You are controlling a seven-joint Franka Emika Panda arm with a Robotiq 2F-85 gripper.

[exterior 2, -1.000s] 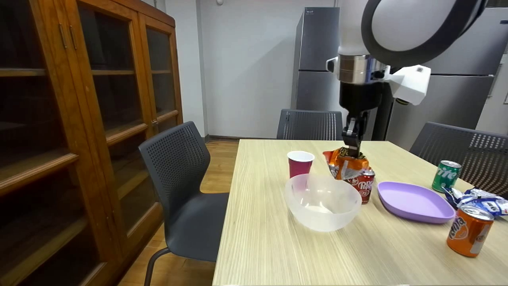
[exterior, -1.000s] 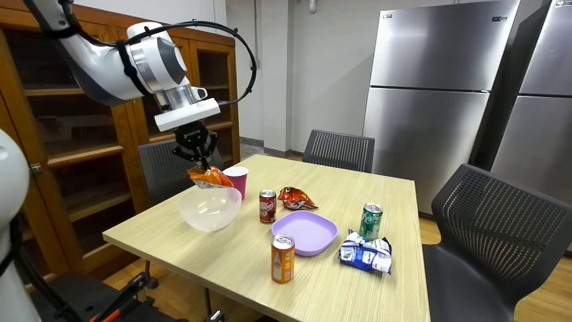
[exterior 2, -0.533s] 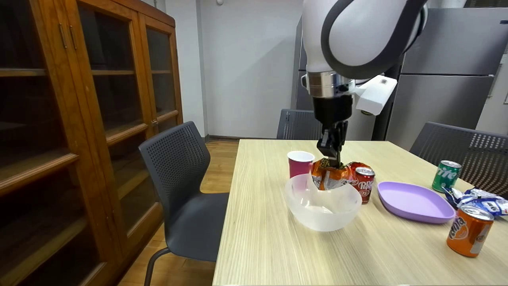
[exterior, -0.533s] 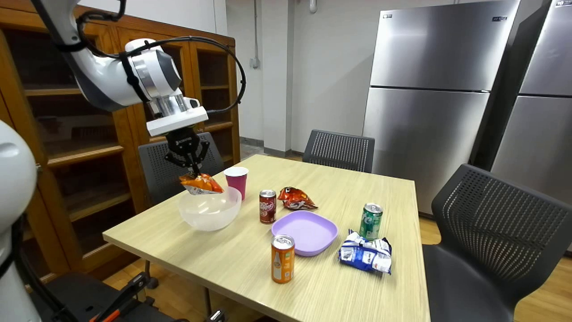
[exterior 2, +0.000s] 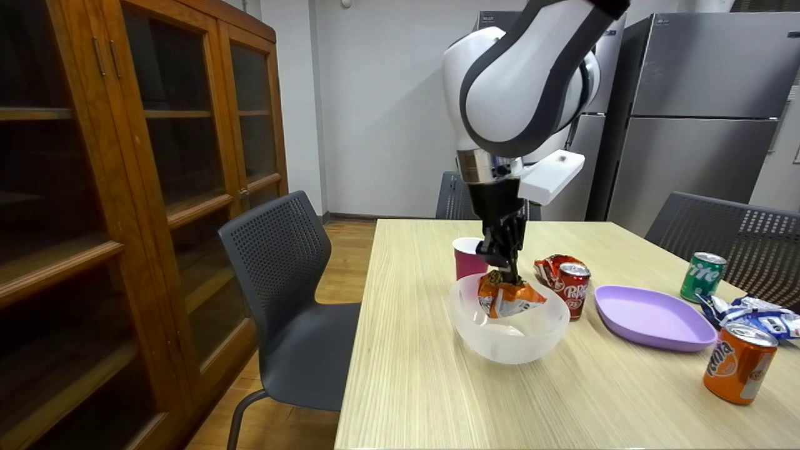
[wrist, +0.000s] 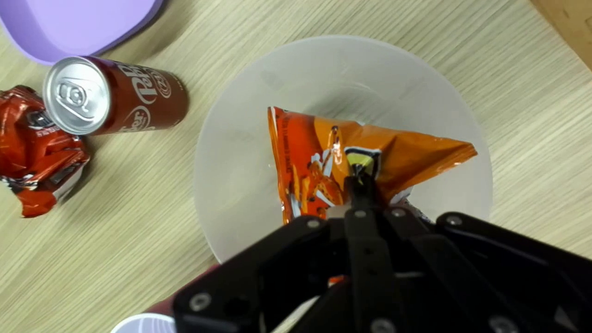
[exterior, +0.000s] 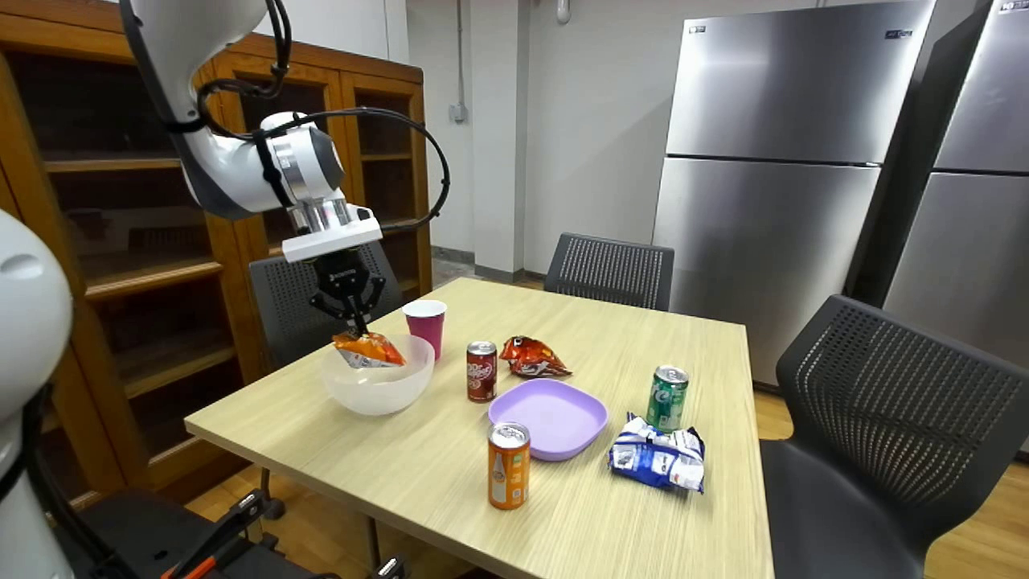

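My gripper (wrist: pixel 363 187) is shut on an orange snack bag (wrist: pixel 310 162), its dark fingertips pinching the crumpled middle. The bag spreads out to both sides of the fingers in the wrist view. Beneath it stands a frosted translucent bowl (wrist: pixel 231 166), with nothing else seen inside. In both exterior views the bag (exterior 2: pixel 509 301) hangs within the mouth of the bowl (exterior 2: pixel 512 347), around rim height. Whether it touches the bowl wall I cannot tell. The near side of the bag is hidden by the gripper in the wrist view.
Close to the bowl stand a magenta cup (exterior: pixel 426 326) and a Dr Pepper can (exterior: pixel 481 371), with a red snack bag (exterior: pixel 532 357) behind. Farther off are a purple plate (exterior: pixel 551 418), an orange can (exterior: pixel 509 466), a green can (exterior: pixel 667 398) and a blue-white bag (exterior: pixel 659 458). Chairs surround the table.
The arm has carried the orange bag down and over to the bowl, from above and behind its rim into its mouth. The grip stays shut. Other objects have not moved.
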